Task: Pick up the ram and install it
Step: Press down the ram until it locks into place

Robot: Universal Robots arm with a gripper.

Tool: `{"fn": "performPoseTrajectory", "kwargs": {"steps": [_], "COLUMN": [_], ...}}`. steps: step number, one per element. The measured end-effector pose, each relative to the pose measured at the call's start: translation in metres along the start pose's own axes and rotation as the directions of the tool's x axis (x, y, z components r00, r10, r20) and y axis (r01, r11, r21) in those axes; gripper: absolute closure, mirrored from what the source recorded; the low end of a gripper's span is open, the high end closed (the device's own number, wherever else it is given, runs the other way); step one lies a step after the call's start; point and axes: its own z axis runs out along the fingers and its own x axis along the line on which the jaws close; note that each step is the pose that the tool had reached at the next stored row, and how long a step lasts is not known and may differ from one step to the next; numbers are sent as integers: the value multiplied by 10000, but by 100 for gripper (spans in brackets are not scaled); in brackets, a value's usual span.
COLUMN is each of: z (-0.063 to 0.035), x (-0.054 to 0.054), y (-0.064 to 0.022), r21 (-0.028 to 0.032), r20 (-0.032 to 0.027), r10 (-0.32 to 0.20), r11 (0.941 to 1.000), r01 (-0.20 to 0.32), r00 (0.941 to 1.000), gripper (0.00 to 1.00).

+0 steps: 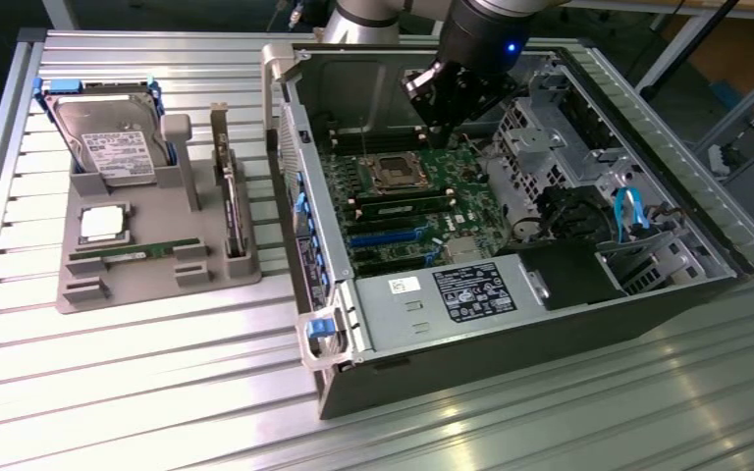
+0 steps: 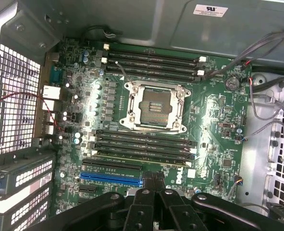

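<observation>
The ram is a thin green stick lying in a slot of the grey parts tray, at the exterior view's left, outside the computer. My gripper hangs inside the open computer case, above the motherboard and just behind the empty processor socket, far from the ram. In the wrist view the black fingers are pressed together with nothing between them, so my gripper is shut. They point down at the motherboard, near the dark memory slots beside the socket.
The tray also holds a hard drive, a small square silver processor chip and a dark expansion card standing on edge. Drive cages and cables fill the case's right side. A second bank of memory slots lies beyond the socket.
</observation>
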Motion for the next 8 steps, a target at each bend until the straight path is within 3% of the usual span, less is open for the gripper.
{"fn": "performPoseTrajectory", "kwargs": {"steps": [4,7,8], "z": [5,10,10], "x": [-1,-1,0], "y": [0,-1,-1], "r21": [-10,-27,-28], "r20": [-80,-222,-243], "r10": [4,12,14], "r11": [10000,10000,10000], "r01": [-4,-13,-14], "r00": [10000,9998,9997], "gripper": [90,90,90]}}
